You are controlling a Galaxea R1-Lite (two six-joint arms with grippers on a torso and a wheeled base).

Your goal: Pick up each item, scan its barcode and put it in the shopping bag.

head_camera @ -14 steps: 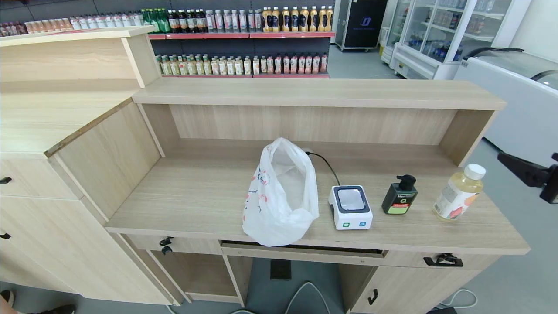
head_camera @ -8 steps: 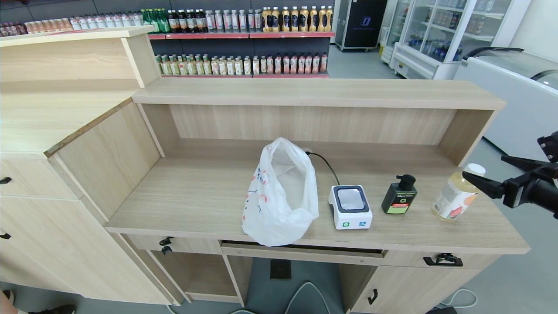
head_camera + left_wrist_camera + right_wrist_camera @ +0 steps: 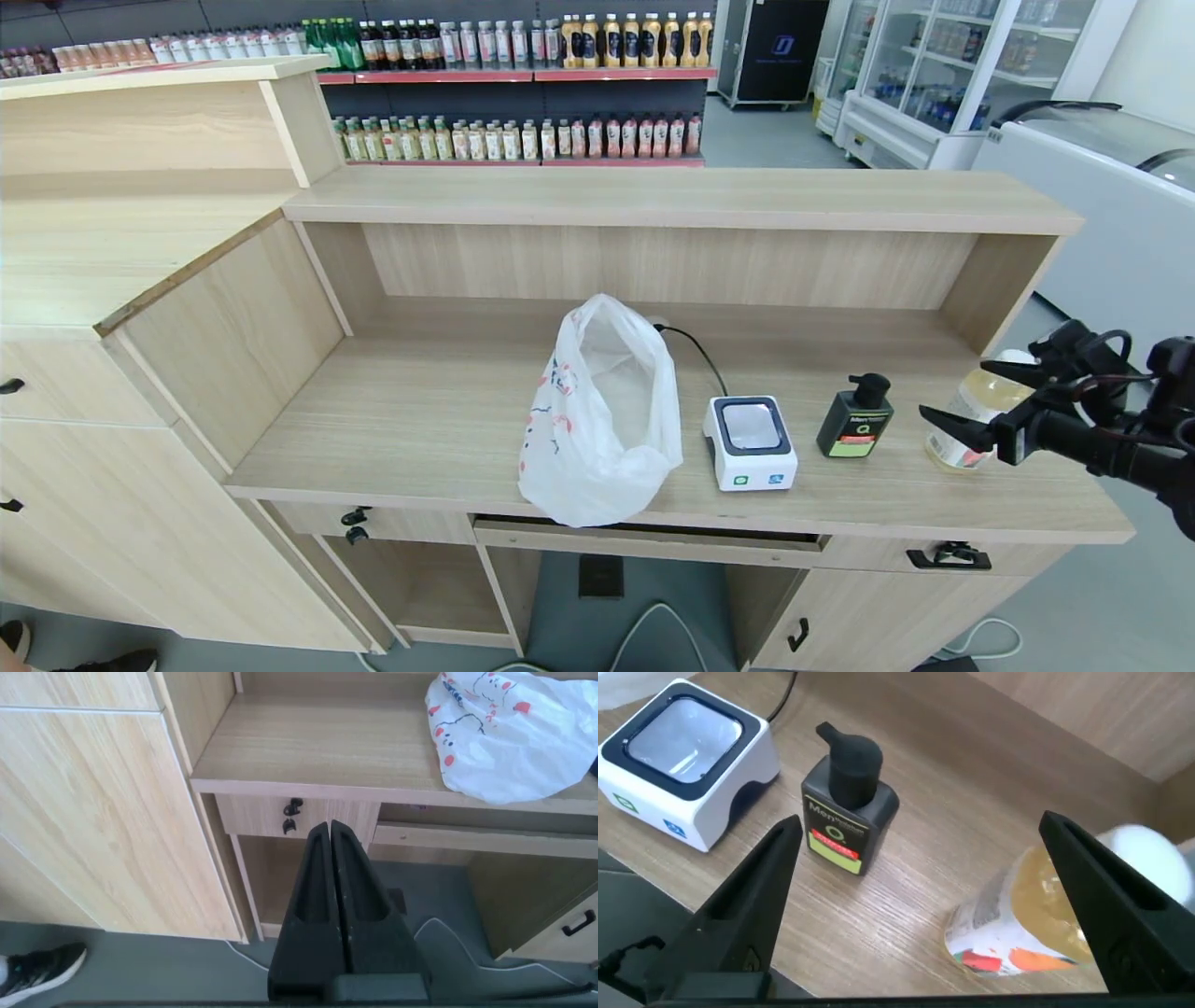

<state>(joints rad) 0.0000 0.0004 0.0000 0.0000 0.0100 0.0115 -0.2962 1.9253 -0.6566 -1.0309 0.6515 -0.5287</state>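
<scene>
A white shopping bag stands open at the middle of the wooden counter, its side also in the left wrist view. To its right sit a white barcode scanner, a dark pump bottle and a yellow juice bottle with a white cap. My right gripper hovers open at the counter's right end, its fingers over the juice bottle, not touching it. My left gripper hangs shut below the counter's front left.
A black cable runs from the scanner to the back wall. A raised shelf tops the counter and a taller cabinet stands on the left. Drawers with black handles sit under the counter.
My right arm has swung in from the right edge toward the counter, bringing its open fingers over the juice bottle. The bag, scanner and bottles have not moved.
</scene>
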